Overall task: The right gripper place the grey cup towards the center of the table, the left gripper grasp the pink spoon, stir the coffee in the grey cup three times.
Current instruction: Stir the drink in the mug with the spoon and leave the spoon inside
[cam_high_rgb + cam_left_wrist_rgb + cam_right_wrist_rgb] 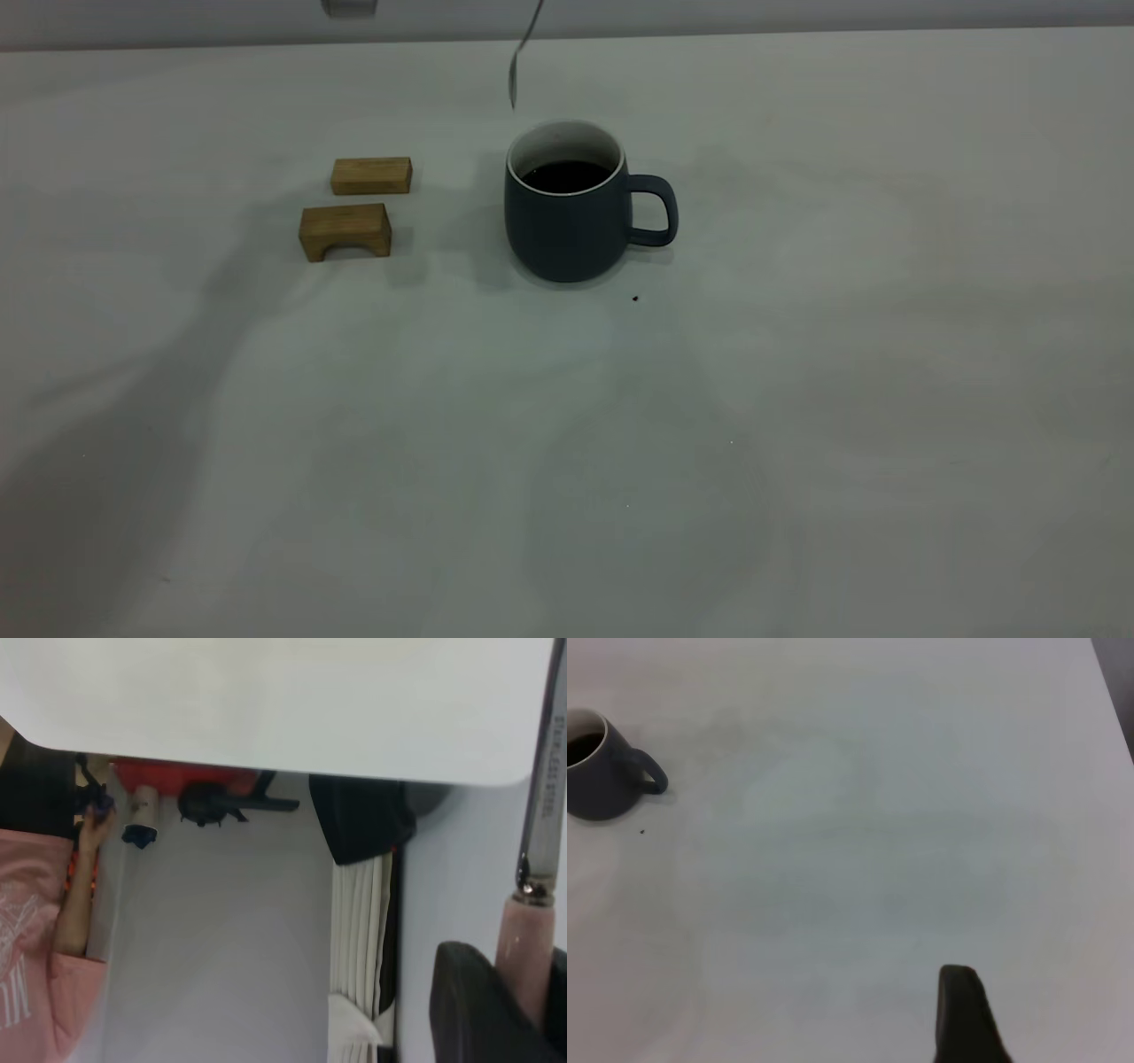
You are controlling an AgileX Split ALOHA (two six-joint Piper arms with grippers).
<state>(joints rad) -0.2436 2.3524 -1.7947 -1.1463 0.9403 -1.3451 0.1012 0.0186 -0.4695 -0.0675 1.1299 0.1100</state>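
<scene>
While my left gripper (532,1010) pinches the pale pink handle of the slim pink spoon (530,943), its metal bowl hangs just above the squat blue-grey cup (576,213). The cup sits upright on the pale grey table (797,399), dark coffee (567,175) inside. 2 tan wooden blocks (354,208) lie beside it. My right gripper (964,1014) waits well apart; I cannot tell its claw.

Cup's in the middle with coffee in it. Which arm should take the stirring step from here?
Left. The left gripper holds the pink spoon, whose bowl hangs just above the grey cup and its coffee. The right gripper is far from the cup and holds nothing visible.
</scene>
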